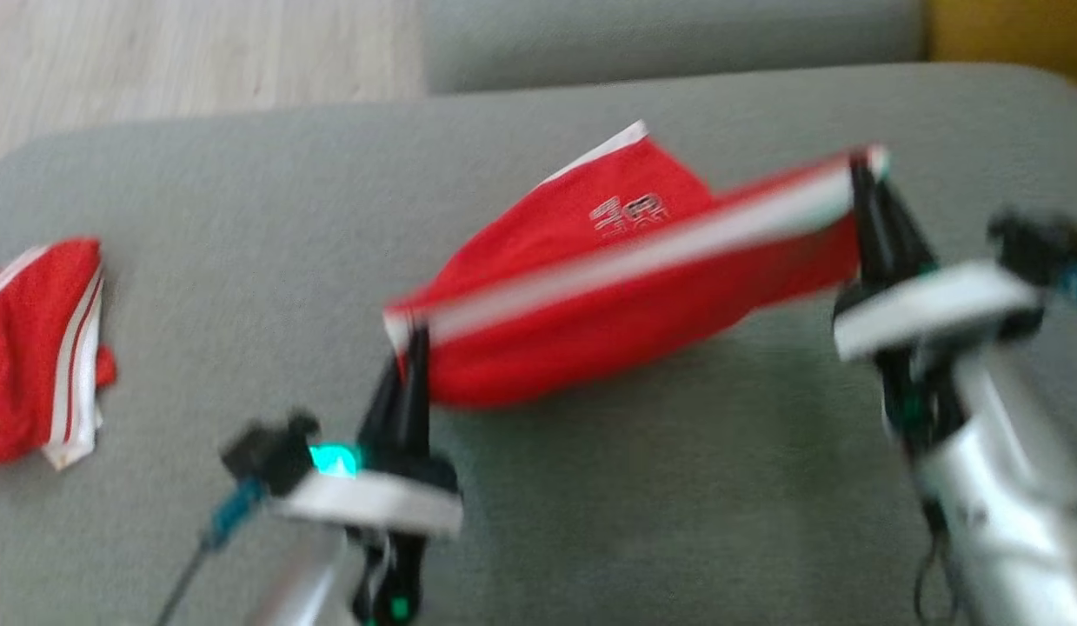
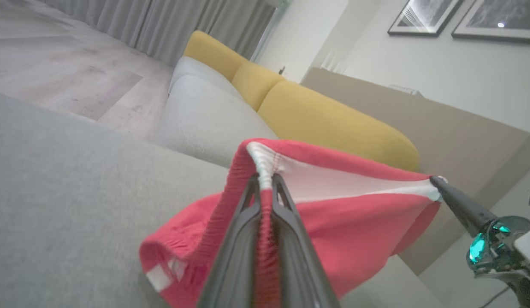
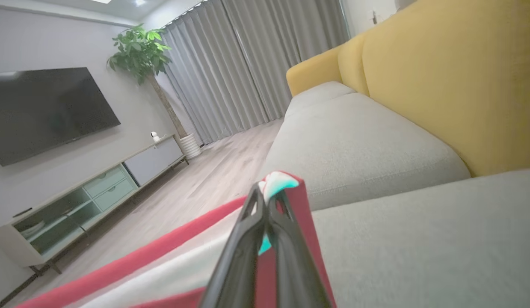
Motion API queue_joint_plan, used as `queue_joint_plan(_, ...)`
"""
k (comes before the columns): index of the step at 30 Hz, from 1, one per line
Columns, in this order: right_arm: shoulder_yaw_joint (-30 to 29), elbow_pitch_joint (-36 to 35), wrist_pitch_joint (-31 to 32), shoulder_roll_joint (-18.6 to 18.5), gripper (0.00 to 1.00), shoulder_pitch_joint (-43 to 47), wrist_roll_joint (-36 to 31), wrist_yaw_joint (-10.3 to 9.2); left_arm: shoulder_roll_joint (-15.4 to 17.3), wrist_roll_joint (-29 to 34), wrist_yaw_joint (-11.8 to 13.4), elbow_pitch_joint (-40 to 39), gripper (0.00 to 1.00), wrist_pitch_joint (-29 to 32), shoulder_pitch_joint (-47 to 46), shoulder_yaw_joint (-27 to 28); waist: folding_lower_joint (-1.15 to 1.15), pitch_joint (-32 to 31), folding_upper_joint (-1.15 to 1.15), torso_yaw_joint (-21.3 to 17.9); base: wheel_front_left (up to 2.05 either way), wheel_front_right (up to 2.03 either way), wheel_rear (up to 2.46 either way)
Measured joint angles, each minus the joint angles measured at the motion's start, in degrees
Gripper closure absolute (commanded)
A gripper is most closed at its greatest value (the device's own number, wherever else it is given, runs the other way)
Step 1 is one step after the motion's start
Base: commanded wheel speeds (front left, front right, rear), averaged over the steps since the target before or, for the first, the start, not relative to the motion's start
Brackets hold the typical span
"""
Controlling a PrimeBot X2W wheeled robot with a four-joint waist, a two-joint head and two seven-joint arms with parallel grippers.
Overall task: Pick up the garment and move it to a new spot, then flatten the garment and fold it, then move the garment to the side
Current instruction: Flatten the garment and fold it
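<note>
The garment [image 1: 608, 296] is a pair of red shorts with a white side stripe, stretched in the air between both grippers above the grey sofa cushion [image 1: 590, 504]. My left gripper [image 1: 414, 335] is shut on the stripe's near-left end. My right gripper [image 1: 861, 169] is shut on the far-right end, held higher. In the left wrist view the fingers [image 2: 243, 239] pinch the red and white hem of the garment [image 2: 354, 231], and the right gripper [image 2: 436, 182] shows at its other corner. The right wrist view has the garment's [image 3: 162, 273] corner clamped in the right gripper [image 3: 269, 192].
A second red garment with white stripes [image 1: 43, 348] lies crumpled at the cushion's left edge. Wooden floor [image 1: 190, 61] lies beyond the cushion at the far left. A yellow backrest [image 3: 440, 77] rises on the right side, and another grey seat cushion [image 3: 354, 141] adjoins.
</note>
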Motion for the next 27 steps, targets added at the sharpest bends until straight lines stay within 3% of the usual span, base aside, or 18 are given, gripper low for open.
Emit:
queue_joint_plan(9, 2.18, 17.82, 0.88, 1.54, 1.00, -21.58, -10.96, 0.00, -0.32, -8.64, 0.01, 6.24, 1.00, -0.01, -14.43, -0.41, 0.01, 9.15, 0.00, 5.09, 0.00, 0.00, 0.00)
queue_joint_plan(16, 1.40, 31.37, -2.89, 3.21, 1.00, -31.50, -16.80, 0.00, -0.45, -11.13, 0.01, 9.93, 1.00, -0.01, -21.69, -4.17, 0.01, 15.38, -0.01, 8.26, 0.00, 0.00, 0.00)
queue_joint_plan(19, -0.31, 36.35, -4.50, 3.33, 0.65, -34.29, -19.26, 0.00, -0.69, -12.38, 0.01, 10.91, 1.00, -0.01, -23.71, -6.27, 0.00, 17.19, -0.01, 9.32, 0.00, 0.00, 0.00)
queue_joint_plan(20, -0.81, 37.56, -5.06, 3.42, 0.51, -34.90, -19.87, 0.00, -0.71, -12.98, 0.01, 11.23, 0.96, -0.01, -24.10, -6.61, 0.00, 17.65, -0.01, 9.56, 0.00, 0.00, 0.00)
queue_joint_plan(21, -1.19, 38.67, -5.56, 3.68, 0.21, -35.39, -20.49, 0.00, -0.70, -13.58, 0.01, 11.77, 0.81, -0.01, -24.45, -6.98, 0.00, 18.02, -0.01, 9.77, 0.00, 0.00, 0.00)
queue_joint_plan(22, -1.65, 39.67, -6.01, 4.08, 0.00, -35.70, -20.97, 0.00, -0.73, -13.71, 0.01, 12.21, 0.60, -0.01, -24.56, -7.19, 0.00, 18.30, -0.01, 9.92, 0.00, 0.00, 0.00)
queue_joint_plan(23, -1.94, 40.49, -6.30, 4.43, 0.00, -35.75, -21.18, 0.00, -0.74, -13.78, 0.02, 12.77, 0.11, -0.01, -24.56, -7.20, 0.00, 18.48, 0.00, 9.97, 0.00, 0.00, 0.00)
queue_joint_plan(24, -1.92, 41.27, -6.57, 4.77, 0.00, -35.71, -21.74, 0.00, -0.74, -13.78, 0.14, 13.49, 0.00, -0.01, -24.54, -7.20, -0.01, 18.53, -0.01, 9.91, 0.00, 0.00, 0.00)
queue_joint_plan(27, -3.09, 42.58, -7.27, 5.03, 0.00, -35.66, -23.38, 0.00, -0.73, -12.13, 1.15, 14.75, 0.00, -0.01, -24.48, -7.13, -0.01, 18.32, -0.01, 9.53, 0.00, 0.00, 0.00)
